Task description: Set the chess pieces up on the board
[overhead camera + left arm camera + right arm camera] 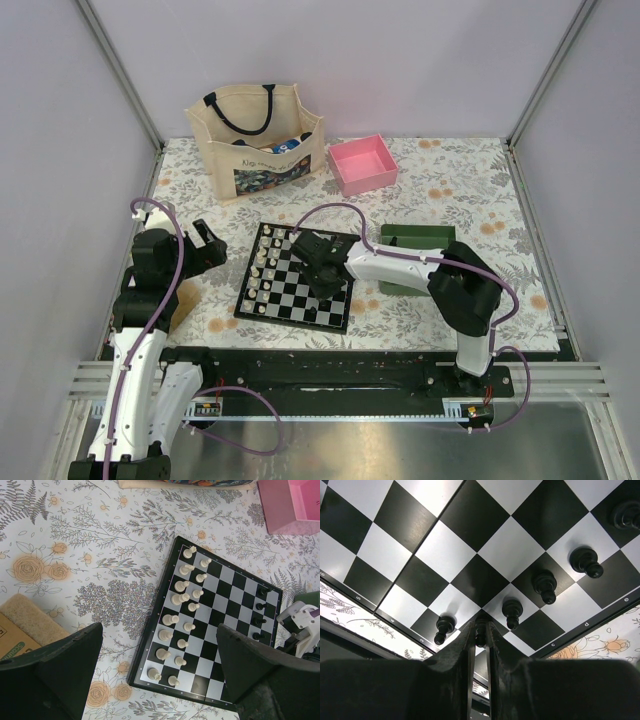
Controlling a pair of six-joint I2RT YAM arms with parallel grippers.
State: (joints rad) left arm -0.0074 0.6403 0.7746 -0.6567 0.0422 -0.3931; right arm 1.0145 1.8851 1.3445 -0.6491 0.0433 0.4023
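The tiny black plastic chessmen (544, 585) look light, stiff and smooth, with thin stems on small bases, so I judge they will tip or slip easily. The best hold is a pinch across the stem just under the head, kept upright. Several stand in a row near the right edge of the small black-and-white checked chessboard (480, 580), which lies on the floral-patterned desk (450, 190). The right gripper (480, 630) hangs low over that row. Its jaws are narrowed to a slit and appear to pinch one black chessman (480, 639) in the gap between two standing neighbours. The left gripper (157, 647) hovers left of the board, jaws wide and holding nothing, well apart from the black men. Cream-white chessmen (180, 598) line the board's left side.
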